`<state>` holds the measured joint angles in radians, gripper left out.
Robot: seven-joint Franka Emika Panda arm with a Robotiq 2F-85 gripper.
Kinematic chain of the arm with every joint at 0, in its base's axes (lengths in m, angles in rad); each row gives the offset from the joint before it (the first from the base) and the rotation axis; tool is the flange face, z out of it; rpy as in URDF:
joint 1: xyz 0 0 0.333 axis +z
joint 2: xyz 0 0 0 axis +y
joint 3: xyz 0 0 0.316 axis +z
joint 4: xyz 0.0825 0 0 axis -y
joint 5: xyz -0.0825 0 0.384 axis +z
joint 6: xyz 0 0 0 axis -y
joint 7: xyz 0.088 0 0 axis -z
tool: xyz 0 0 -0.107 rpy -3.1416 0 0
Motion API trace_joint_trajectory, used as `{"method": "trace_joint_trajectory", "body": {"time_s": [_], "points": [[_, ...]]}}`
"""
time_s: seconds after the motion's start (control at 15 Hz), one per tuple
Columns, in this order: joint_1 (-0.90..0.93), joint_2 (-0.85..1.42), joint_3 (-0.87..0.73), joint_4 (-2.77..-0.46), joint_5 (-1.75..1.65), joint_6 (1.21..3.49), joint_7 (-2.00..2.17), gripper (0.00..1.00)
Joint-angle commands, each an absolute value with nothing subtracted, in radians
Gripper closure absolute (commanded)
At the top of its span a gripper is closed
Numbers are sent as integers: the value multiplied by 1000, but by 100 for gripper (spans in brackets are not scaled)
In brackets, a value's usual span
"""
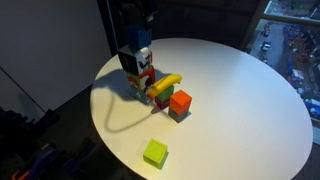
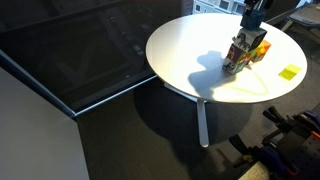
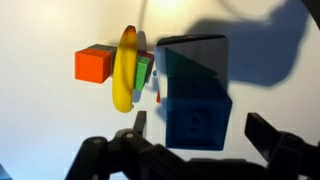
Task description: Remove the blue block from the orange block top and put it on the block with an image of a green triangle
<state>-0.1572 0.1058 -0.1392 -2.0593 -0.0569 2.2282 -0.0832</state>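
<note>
In the wrist view the blue block (image 3: 197, 120) lies between my two open jaws (image 3: 197, 128), with a gap on each side. Just beyond it is a block with a green triangle face (image 3: 190, 65), dark in shadow. The orange block (image 3: 95, 65) sits to the left, beside a yellow banana (image 3: 125, 68). In an exterior view my gripper (image 1: 138, 35) hangs straight over the blue block (image 1: 140, 57), which tops a small stack; the orange block (image 1: 180, 100) stands apart nearer the table's middle. The cluster also shows in the exterior view from farther away (image 2: 245, 52).
The banana (image 1: 165, 85) lies between the stack and the orange block. A lime-green block (image 1: 155, 152) sits alone near the round white table's edge (image 1: 250, 150). A small green block (image 3: 143, 75) lies under the banana. Dark floor surrounds the table.
</note>
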Motion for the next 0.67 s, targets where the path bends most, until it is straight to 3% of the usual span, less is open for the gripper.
{"method": "trace_joint_trajectory", "body": {"time_s": [0.0, 0.6], "points": [[-160, 66, -147, -2059, -57, 2191, -85, 0], [-163, -26, -160, -2101, -51, 2148, -114, 0]]}}
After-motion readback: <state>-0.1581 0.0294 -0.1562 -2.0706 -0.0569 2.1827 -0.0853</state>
